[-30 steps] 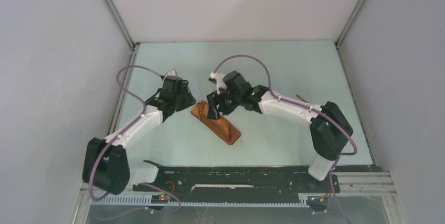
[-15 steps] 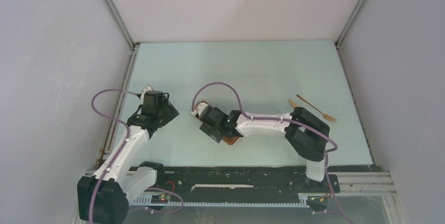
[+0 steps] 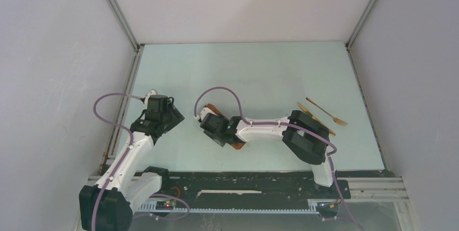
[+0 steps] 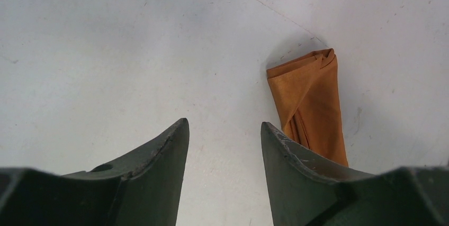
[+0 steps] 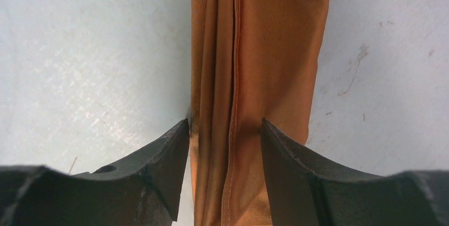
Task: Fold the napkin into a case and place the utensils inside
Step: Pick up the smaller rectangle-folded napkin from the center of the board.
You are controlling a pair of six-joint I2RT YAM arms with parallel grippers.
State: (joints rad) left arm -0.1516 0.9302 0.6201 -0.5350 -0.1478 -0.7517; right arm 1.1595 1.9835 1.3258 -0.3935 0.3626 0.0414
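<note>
From the top view, the case is a narrow rust-orange strip of folded cloth on the pale table. My right arm covers most of it, so only its two ends show well. My right gripper hangs directly over the case. My left gripper sits to the left of the case, apart from it. The utensils lie on the table well to the right of the case. The golden fork is in plain sight, and the other piece is partly hidden under my right elbow. Neither piece touches the case.

In the left wrist view, the case shows one end, slightly shiny, with a diagonal flap edge crossing it and a small crumple at the far corner. My left gripper has its jaws apart with only bare table between them. The case lies ahead and to the right, its near part passing behind my right-hand finger.

In the right wrist view, the case fills the middle, with long folds and a stitched hem running straight along its length. My right gripper has its jaws apart over the cloth. One finger stands at the case's left edge and the other is above its middle. The hem lies between them. I cannot tell whether the fingertips press the cloth.
</note>
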